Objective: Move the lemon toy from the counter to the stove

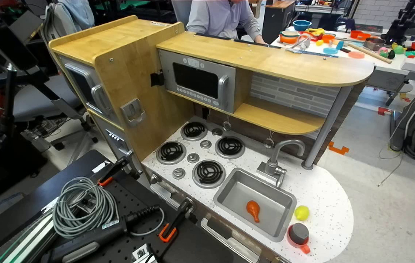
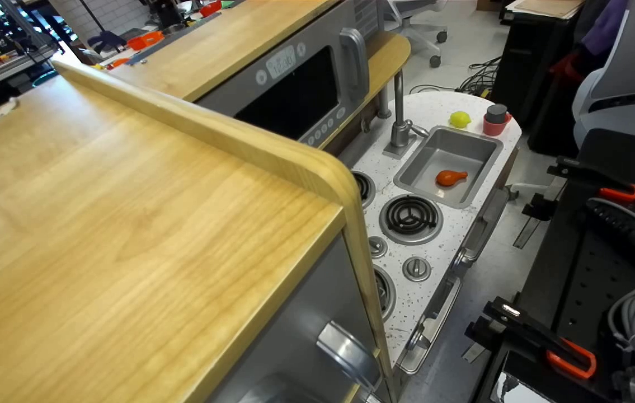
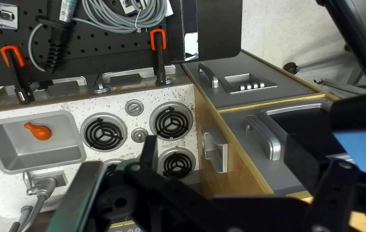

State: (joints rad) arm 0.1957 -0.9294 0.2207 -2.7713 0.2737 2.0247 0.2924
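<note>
Grey walls of the sink (image 1: 240,190) are enclosing an orange toy (image 1: 252,208), round at one end and narrow at the other, which is lying on the basin floor with its narrow end pointing toward the front edge. On the rounded end of the counter (image 1: 331,204) a red cup (image 2: 494,130) is standing, and a dark grey piece (image 2: 497,113) is sitting in it, rising above the rim. Well behind, in an exterior view, a blue bowl (image 1: 302,25) is standing too far off for its contents to be made out.

Just beside the sink, the lemon toy (image 1: 302,213) is resting on the speckled counter, near the red cup but apart from it. The basin is lying between it and the stove (image 1: 208,155).

In the wrist view the gripper (image 3: 221,145) is filling the lower part, holding its fingers (image 3: 151,151) wide apart, with a wooden side panel (image 3: 239,175) showing through the gap. The lemon toy is showing at the left border, past the sink, well apart from both fingers.
</note>
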